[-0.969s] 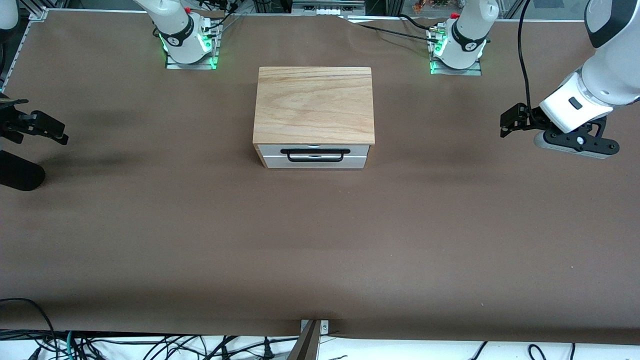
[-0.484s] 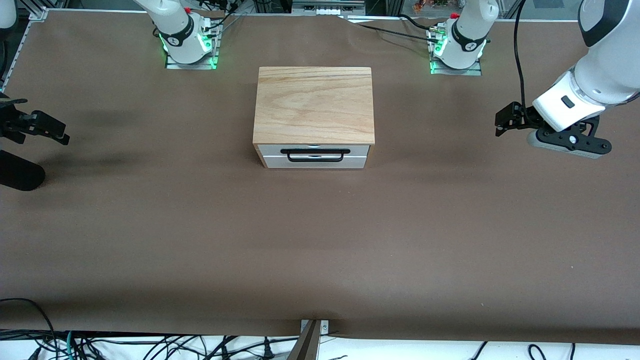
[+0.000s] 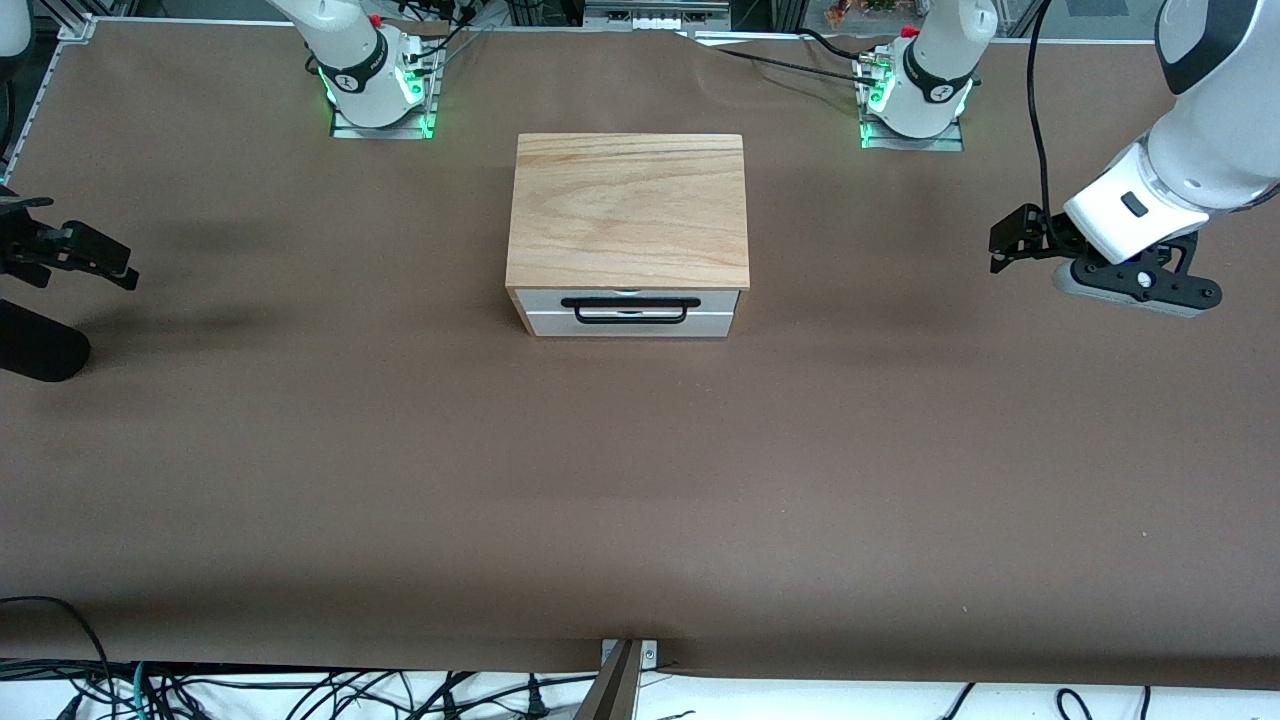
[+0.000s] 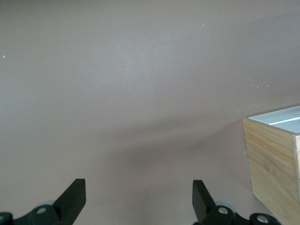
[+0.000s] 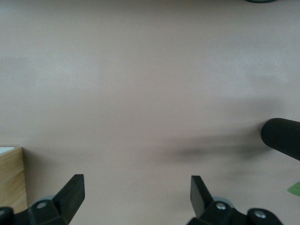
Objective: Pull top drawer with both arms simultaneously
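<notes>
Both of my grippers are hanging in the air with their fingers spread wide and nothing between them. Going across the front view from its left edge, my right gripper (image 3: 75, 255) is hovering over the table's right-arm end, well apart from the cabinet (image 3: 628, 210), and a black cylinder (image 3: 40, 345) is standing upright on the table just below it in that view. In the middle of the table the cabinet is sitting with its wood-grain top slab facing up. The top drawer (image 3: 630, 302) is sitting fully closed in the cabinet's front, which is facing the front camera; it is showing a white panel with a long thin black bar handle (image 3: 627, 309) running across it. My left gripper (image 3: 1012, 240) is hovering over the left-arm end, also well apart from the cabinet.

A plain brown covering is lying over the whole table (image 3: 640, 480). Green lights are glowing at both arm bases (image 3: 380, 105). Loose black cables (image 3: 300, 690) are trailing along the edge nearest the front camera.
</notes>
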### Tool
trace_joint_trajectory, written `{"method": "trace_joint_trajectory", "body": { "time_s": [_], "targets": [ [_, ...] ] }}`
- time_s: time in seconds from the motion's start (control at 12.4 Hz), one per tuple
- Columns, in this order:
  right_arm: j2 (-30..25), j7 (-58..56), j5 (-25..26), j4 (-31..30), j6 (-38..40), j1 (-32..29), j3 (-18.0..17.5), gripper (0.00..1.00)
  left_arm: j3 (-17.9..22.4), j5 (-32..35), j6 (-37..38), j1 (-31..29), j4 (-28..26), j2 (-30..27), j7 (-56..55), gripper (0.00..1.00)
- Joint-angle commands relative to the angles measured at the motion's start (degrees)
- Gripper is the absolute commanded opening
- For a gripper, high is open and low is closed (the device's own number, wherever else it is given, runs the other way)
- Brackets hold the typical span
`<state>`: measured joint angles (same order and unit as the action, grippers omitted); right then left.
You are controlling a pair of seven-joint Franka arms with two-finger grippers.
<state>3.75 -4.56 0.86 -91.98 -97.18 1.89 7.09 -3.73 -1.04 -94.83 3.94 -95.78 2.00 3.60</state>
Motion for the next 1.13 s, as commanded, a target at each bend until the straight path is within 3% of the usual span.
{"method": "trace_joint_trajectory", "body": {
  "time_s": [0.0, 0.24, 0.4, 0.65, 0.81, 0.97, 1.05],
  "targets": [
    [0.82, -0.27, -0.95, 1.63, 0.85, -0.75, -0.41, 1.0, -0.14, 1.56, 1.14, 0.28, 1.48, 0.64, -0.18, 1.0],
    [0.9, -0.01, -1.12, 1.63, 0.85, -0.66, -0.41, 1.0, -0.14, 1.39, 1.06, 0.28, 1.48, 0.73, -0.35, 1.0],
    [4.39, -0.27, -2.26, 1.72, 0.76, -0.4, -0.59, 1.0, -0.14, -0.19, 1.23, 0.28, 1.56, 0.99, -0.09, 1.0],
    [7.56, 0.08, -4.01, 1.63, -0.2, 1.97, -0.94, 1.0, -0.14, -6.24, 1.23, 0.28, 1.48, 2.04, 0.09, 1.0],
    [8.81, 0.25, -9.61, 1.63, -0.2, 2.33, -0.94, 1.0, -0.49, -12.55, 1.32, 1.06, 1.48, 4.93, 0.09, 1.0],
    [12.05, -0.27, -21.09, 1.45, 0.49, 1.72, -0.85, 1.0, -2.06, -18.36, 1.32, 2.03, 1.48, 8.09, 0.18, 1.0],
    [13.63, -0.27, -26.47, 1.1, 0.76, 1.54, -0.85, 1.0, -3.12, -24.57, 1.06, 2.04, 1.48, 10.81, 0.18, 1.0]
  ]
}}
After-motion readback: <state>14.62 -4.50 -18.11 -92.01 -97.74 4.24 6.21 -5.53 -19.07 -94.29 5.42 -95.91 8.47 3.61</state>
